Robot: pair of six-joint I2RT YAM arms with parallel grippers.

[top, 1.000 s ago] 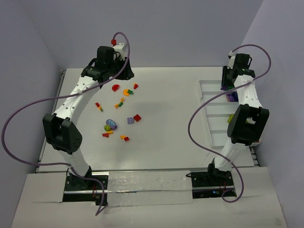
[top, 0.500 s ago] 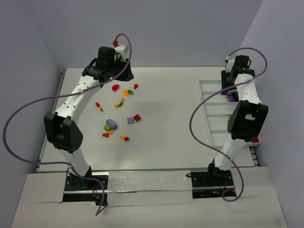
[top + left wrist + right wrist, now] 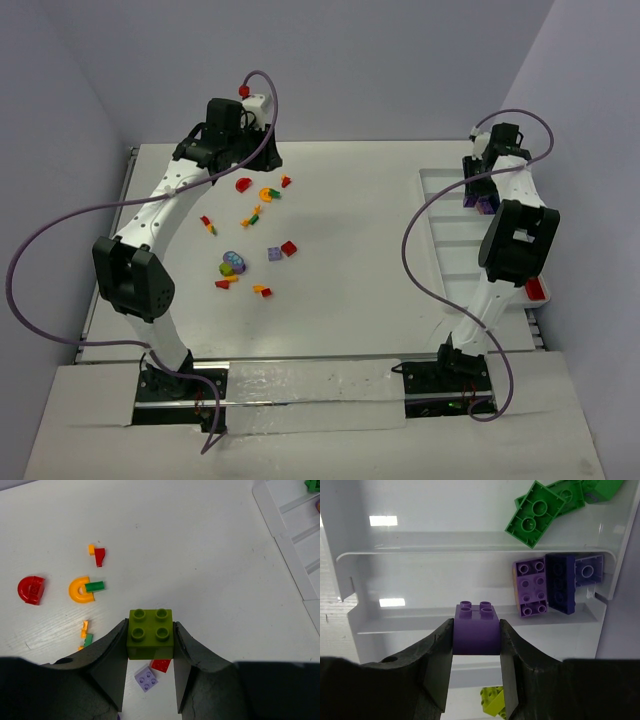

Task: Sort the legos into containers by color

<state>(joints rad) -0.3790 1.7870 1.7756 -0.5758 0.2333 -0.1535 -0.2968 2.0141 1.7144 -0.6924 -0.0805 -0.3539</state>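
Left gripper (image 3: pixel 150 626) is clamping an olive-green brick (image 3: pixel 150 639) between its fingers, holding it over the white table (image 3: pixel 200 555). A red half-round piece (image 3: pixel 31 589), an orange arch (image 3: pixel 80 590) and a lilac brick (image 3: pixel 146 678) are lying loose there. Right gripper (image 3: pixel 476 624) is gripping a purple brick (image 3: pixel 476 632) over the white divided tray (image 3: pixel 420 555), near the compartment where other purple bricks (image 3: pixel 537 587) are lying. Green bricks (image 3: pixel 535 512) are sitting in the next compartment beyond.

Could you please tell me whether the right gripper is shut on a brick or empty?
Shut on a brick: both fingers of the right gripper press the sides of a purple brick, held over the white tray.
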